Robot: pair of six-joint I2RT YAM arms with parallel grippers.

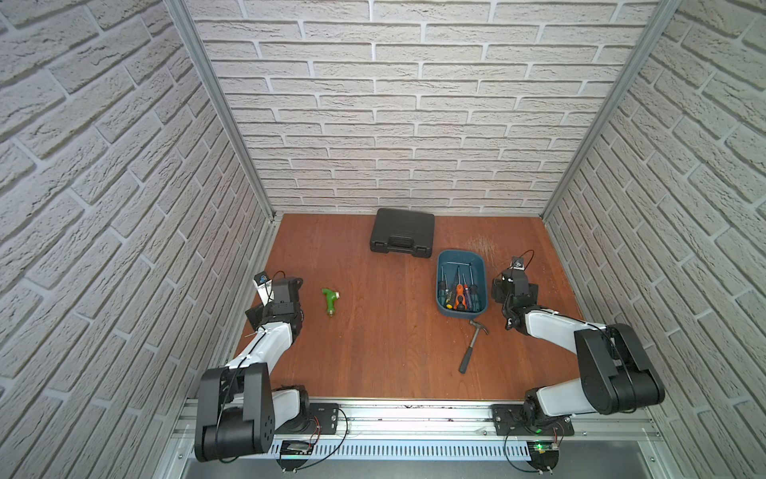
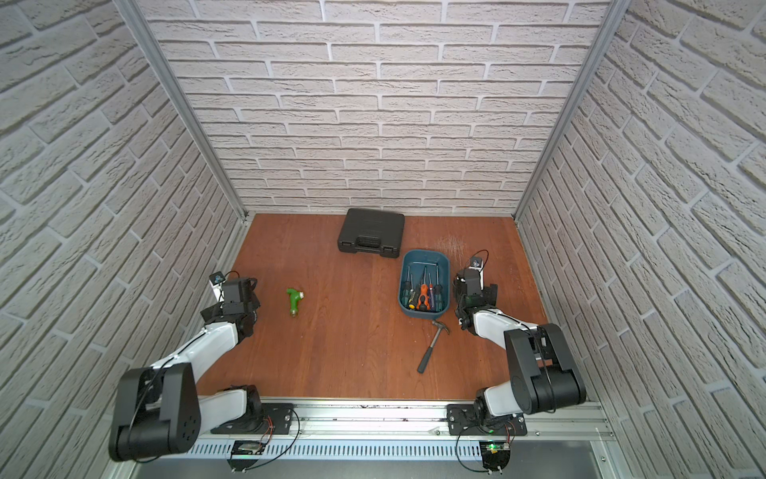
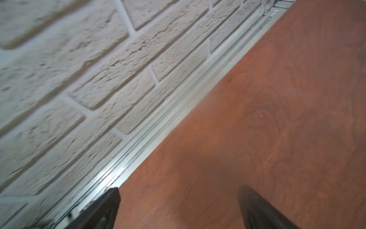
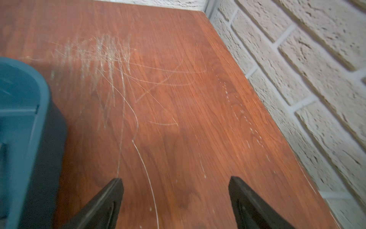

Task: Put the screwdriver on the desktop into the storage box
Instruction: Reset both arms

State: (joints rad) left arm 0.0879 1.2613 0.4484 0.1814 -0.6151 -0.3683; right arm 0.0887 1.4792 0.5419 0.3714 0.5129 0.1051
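Pale brick walls (image 1: pixel 393 103) on three sides. Beneath them the counter (image 1: pixel 373 352), reddish-brown wood grain, carrying everything else. Left arm (image 1: pixel 265 344) bent in from the near rail along the left wall; right arm (image 1: pixel 551 327) bent in from the same rail on the opposite side, wrist just beside the storage box (image 1: pixel 462 314). Black hard case (image 1: pixel 402 236) flat and closed near the far wall, handle side toward the near edge. To its near right the teal box, lidless, long axis running near to far; the same storage box (image 4: pixel 23 138) at the edge of the right wrist view. Scuffed patch (image 1: pixel 483 244) pale on the wood just past the box's far right corner. Hammer (image 1: pixel 472 344) flat on the counter, head just beside the box's near end, handle angled toward the near rail. Left pincer (image 3: pixel 179 193) with fingers spread wide, nothing between them, above bare wood by the wall rail. Right pincer (image 4: pixel 175 178) likewise well apart and empty, over scratched wood next to the box. Screwdrivers (image 1: pixel 449 295) lying inside the storage box, several side by side, handles toward the near end, shafts toward the far end. Green plastic piece (image 1: pixel 330 302) alone on the counter near the left arm's wrist, well apart from the box
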